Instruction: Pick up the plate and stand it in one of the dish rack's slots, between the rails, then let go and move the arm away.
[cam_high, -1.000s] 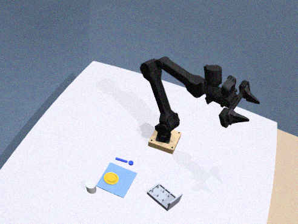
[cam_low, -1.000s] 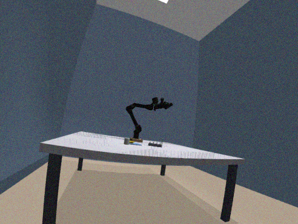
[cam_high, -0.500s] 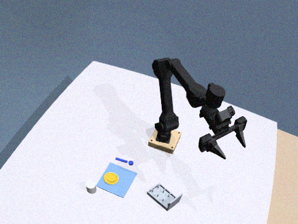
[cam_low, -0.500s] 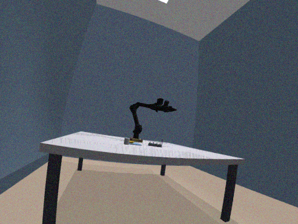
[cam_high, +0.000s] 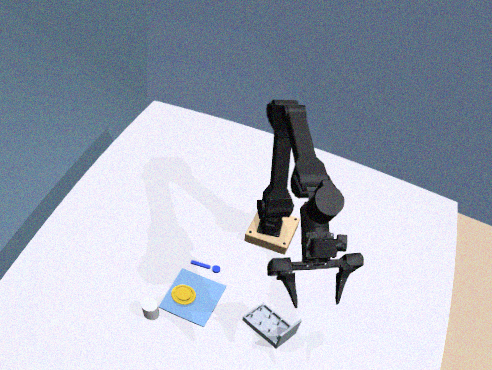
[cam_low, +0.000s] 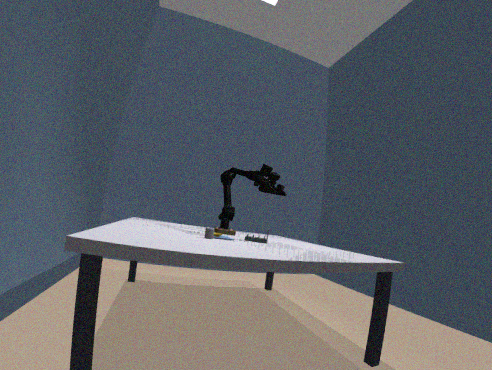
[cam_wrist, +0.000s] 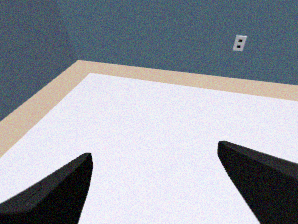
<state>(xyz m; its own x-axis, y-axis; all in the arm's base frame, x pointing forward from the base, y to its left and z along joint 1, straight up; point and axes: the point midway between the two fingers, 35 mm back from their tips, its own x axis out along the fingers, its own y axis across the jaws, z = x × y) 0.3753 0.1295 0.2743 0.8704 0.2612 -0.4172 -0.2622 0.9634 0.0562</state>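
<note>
Black jointed arm (cam_high: 295, 160), tapered-finger hand (cam_high: 316, 301)

One plate (cam_high: 183, 294), mat (cam_high: 200, 305), cup (cam_high: 150, 308), rack (cam_high: 270, 325), perhaps one spoon (cam_high: 205, 265).

Bare blue-walled room — one table (cam_low: 150, 240)

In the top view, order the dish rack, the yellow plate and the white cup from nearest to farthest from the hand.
The open hand hangs to the right of all three.
1. Dish rack: just below and left of the fingertips.
2. Yellow plate: farther left, on the blue mat.
3. White cup: farthest left, beside the mat.
</note>
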